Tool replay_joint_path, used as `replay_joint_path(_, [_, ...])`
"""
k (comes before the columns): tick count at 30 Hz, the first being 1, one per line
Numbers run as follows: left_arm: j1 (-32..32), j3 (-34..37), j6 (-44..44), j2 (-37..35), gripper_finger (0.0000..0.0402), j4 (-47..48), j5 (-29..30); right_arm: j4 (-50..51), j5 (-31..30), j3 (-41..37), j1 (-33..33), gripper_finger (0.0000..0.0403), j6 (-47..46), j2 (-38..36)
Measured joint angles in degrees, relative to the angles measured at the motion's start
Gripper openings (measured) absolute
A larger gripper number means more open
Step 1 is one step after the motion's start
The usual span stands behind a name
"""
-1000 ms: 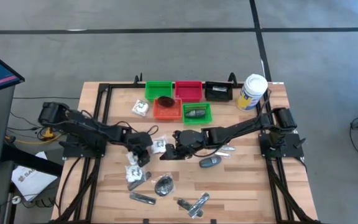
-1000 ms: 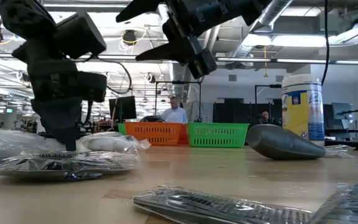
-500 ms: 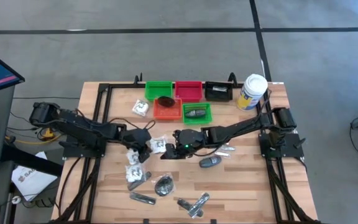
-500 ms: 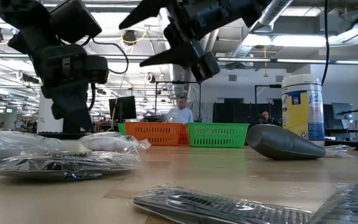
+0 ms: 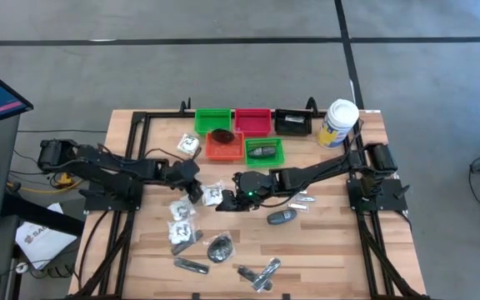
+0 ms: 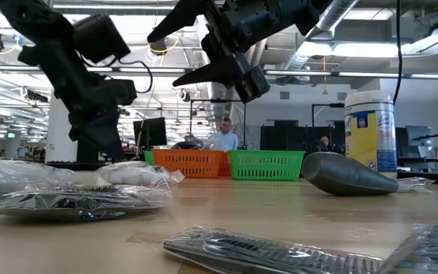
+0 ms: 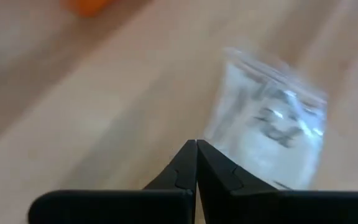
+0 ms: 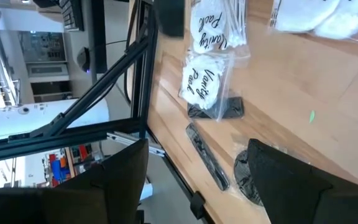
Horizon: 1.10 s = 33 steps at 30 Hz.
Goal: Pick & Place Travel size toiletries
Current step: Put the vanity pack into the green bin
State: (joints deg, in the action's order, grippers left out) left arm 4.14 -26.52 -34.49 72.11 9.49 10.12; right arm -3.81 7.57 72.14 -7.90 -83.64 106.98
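The travel size toiletries lie scattered on the wooden table: clear packets with white contents point(image 5: 180, 211), point(image 5: 189, 143), point(image 5: 213, 194), a black round piece in plastic point(image 5: 220, 247), silvery tubes point(image 5: 192, 265) and a dark grey oval point(image 5: 282, 217). My left gripper point(image 5: 195, 190) is shut with nothing in it, raised beside a clear packet point(image 7: 267, 132) that lies ahead of its tips point(image 7: 196, 149). My right gripper point(image 5: 222, 202) hangs open above the table's middle point(image 6: 169, 57), its fingers spread wide point(image 8: 197, 186) over packets point(image 8: 205, 81) and a tube point(image 8: 207, 155).
Green point(image 5: 213, 121), red point(image 5: 252, 121), black point(image 5: 292, 122), orange point(image 5: 223, 147) and a second green tray point(image 5: 263, 152) stand along the far side; the latter two hold dark ovals. A tall white canister point(image 5: 338, 123) stands far right. Black frame rails point(image 5: 140, 133) edge the table.
My left gripper, still shut, has lifted off the packets at the near left and swung toward the table's far edge, tipping less steeply downward. The packets stay where they lay. My right gripper has kept still and open.
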Motion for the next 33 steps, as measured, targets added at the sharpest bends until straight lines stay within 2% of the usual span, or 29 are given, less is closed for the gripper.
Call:
replay_joint_path(5, [5.22,0.00,5.43,2.52,0.0000,-0.28,-3.78,0.02,0.00,0.00,-0.33,0.0265,0.00,0.00])
replay_joint_path(9, [6.08,0.00,7.07,5.36,0.0000,-0.15,-8.31,0.03,0.00,0.00,-0.33,0.0265,-0.01,0.00])
replay_joint_path(13, [4.17,-0.11,6.42,6.65,0.0000,-0.23,-13.50,0.39,0.00,0.00,-0.31,0.0265,0.00,-0.02])
replay_joint_path(17, [-1.61,0.06,5.13,5.12,0.0000,1.17,-21.43,1.90,0.00,0.00,-0.33,0.0265,-0.02,-0.04])
replay_joint_path(18, [-2.81,0.07,5.26,4.19,0.0000,0.91,-20.73,2.05,0.01,0.00,-0.40,0.0265,0.00,-0.04])
replay_joint_path(21, [-3.86,0.04,4.08,0.62,0.0000,1.50,-11.98,2.11,0.00,0.00,-0.72,0.0265,-0.22,-0.04])
replay_joint_path(25, [-0.86,-0.09,2.09,-1.85,0.0000,1.86,-3.90,2.33,0.02,0.00,-1.09,0.0265,-0.43,-0.06])
replay_joint_path(29, [3.09,-0.07,2.20,0.49,0.0000,1.71,-5.71,2.34,0.04,0.00,-1.09,0.0265,-0.44,-0.06])
replay_joint_path(33, [2.75,-0.04,2.42,3.71,0.0000,0.69,-10.37,2.78,0.02,0.00,-0.98,0.0265,-0.46,-0.07])
